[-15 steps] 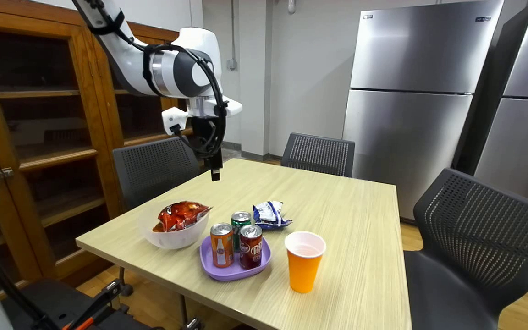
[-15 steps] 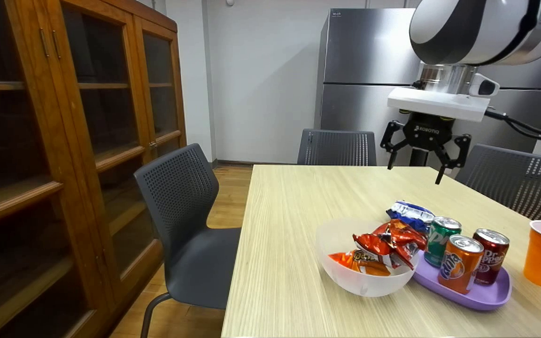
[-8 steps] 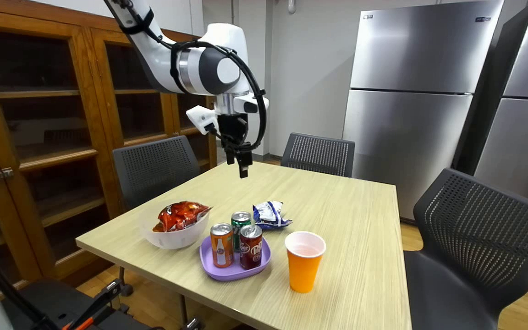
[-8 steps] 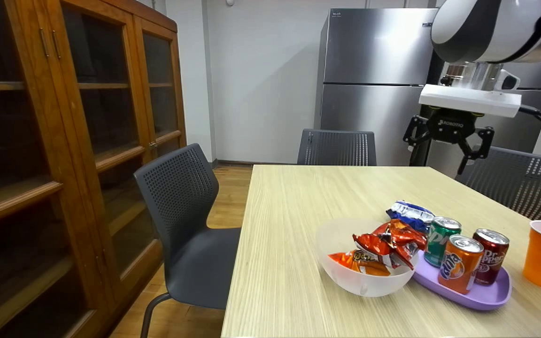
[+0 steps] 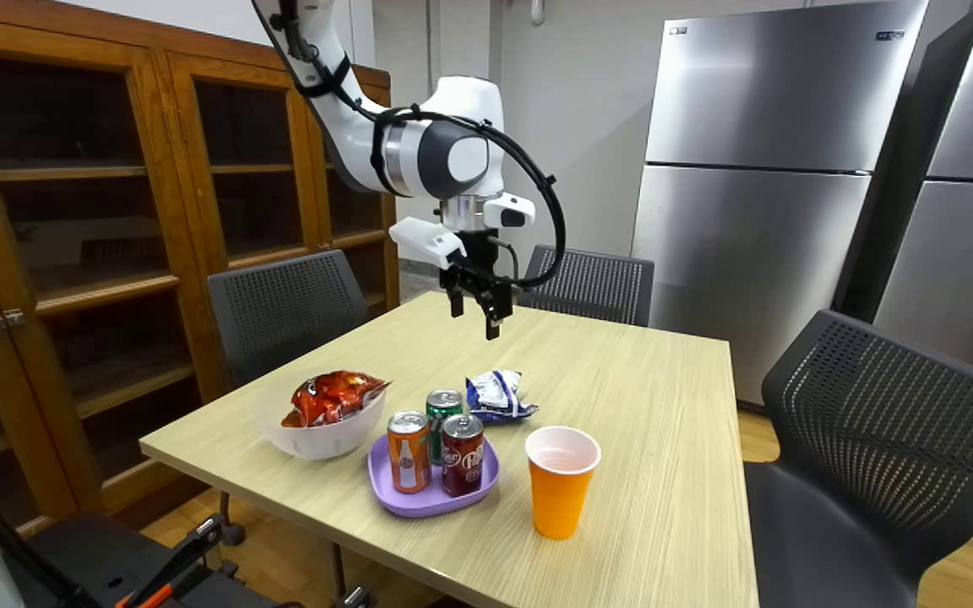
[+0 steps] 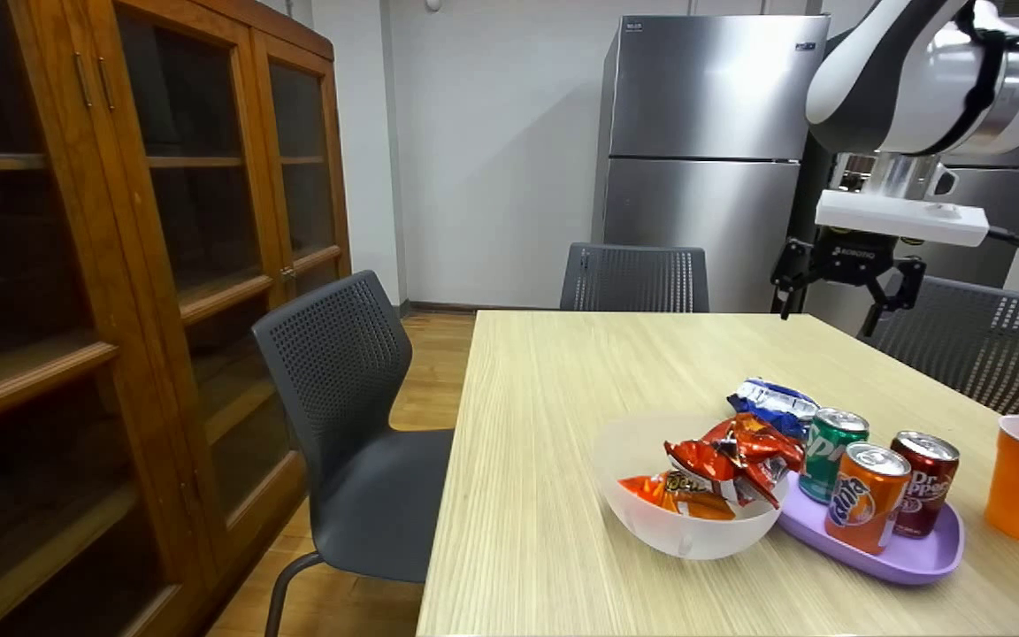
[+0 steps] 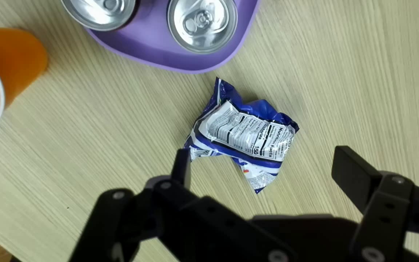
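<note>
Cabinet (image 6: 145, 318) of brown wood and glass runs along one side of the room, and two steel fridges (image 5: 748, 219) stand past the worktop (image 5: 622, 380). The worktop is pale wood with straight edges; dark mesh-backed chairs (image 5: 883, 414) stand close around it. A white arm (image 5: 432, 152) reaches over it.

Near one corner, a frosted bowl (image 6: 695, 538) stands just beside a purple tray (image 5: 427, 508); whether they touch cannot be told. A strip of wood lies between both and the nearest edge. An orange cup (image 5: 561, 498) stands upright on the tray's opposite side, with a small gap between its base and the tray's rim.

A red bag (image 6: 744, 451) and an orange bag (image 6: 682, 495) lie in the bowl, the red one rising above the rim. The blue bag (image 7: 246, 134) lies on the worktop just past the tray, a sliver of wood showing between them in the wrist view; a wide stretch of worktop separates it from the far edge. Three cans stand upright on the tray: an orange can (image 5: 410, 456), a dark red can (image 5: 463, 460) and a green can (image 6: 832, 456).

The fingers (image 7: 355, 176) are spread wide and hang above the worktop, nearest the blue bag but well apart from it. Seen from the wrist, one finger lines up just beside a corner of the bag, with more wood showing between the bag and the other finger.
</note>
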Controlling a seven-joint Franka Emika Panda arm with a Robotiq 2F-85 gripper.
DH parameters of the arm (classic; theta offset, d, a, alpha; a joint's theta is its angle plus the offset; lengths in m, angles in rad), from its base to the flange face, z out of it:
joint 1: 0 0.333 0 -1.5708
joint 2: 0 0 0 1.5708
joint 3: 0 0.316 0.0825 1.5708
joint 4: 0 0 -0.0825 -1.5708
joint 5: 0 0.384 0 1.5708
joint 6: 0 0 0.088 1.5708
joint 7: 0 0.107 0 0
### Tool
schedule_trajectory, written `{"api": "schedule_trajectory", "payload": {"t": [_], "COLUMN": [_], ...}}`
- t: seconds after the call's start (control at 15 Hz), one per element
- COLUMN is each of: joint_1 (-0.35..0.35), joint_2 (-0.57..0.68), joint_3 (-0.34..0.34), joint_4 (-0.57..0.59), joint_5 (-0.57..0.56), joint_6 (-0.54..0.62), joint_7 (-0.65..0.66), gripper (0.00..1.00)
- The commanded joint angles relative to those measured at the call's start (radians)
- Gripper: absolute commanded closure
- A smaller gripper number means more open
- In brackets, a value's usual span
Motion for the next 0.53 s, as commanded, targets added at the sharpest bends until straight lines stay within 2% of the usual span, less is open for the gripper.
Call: {"api": "schedule_trajectory", "payload": {"t": [0.0,0.47], "joint_1": [-0.02,-0.023], "joint_2": [0.116,0.275], "joint_3": [0.013,0.012], "joint_4": [0.115,0.247], "joint_5": [0.015,-0.026], "joint_6": [-0.025,-0.048], "joint_7": [-0.107,-0.211], "gripper": [0.0,0.0]}}
